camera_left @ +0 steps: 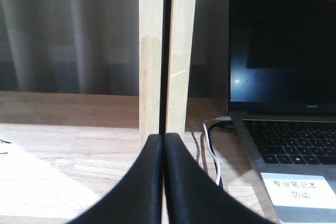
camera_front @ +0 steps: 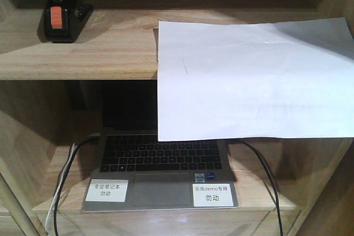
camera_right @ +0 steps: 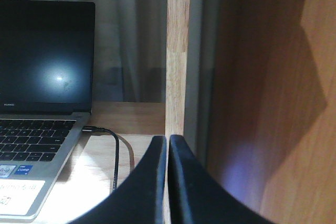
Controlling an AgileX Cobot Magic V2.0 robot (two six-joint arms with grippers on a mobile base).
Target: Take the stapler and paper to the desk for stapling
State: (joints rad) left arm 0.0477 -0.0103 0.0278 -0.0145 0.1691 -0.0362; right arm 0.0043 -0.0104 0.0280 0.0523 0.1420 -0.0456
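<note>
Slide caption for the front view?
Stapler and overhanging paper on the upper shelf, open laptop below.

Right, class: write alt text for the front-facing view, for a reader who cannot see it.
A white paper lies on the right of the upper shelf, overhanging its edge and hiding part of an open laptop on the lower shelf. A black stapler with an orange patch sits at the upper shelf's left.

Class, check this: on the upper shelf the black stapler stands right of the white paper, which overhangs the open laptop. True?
No. The stapler stands left of the paper, not right; the exterior front-facing view shows it. Both are on the upper shelf, and the paper overhangs the open laptop.
</note>
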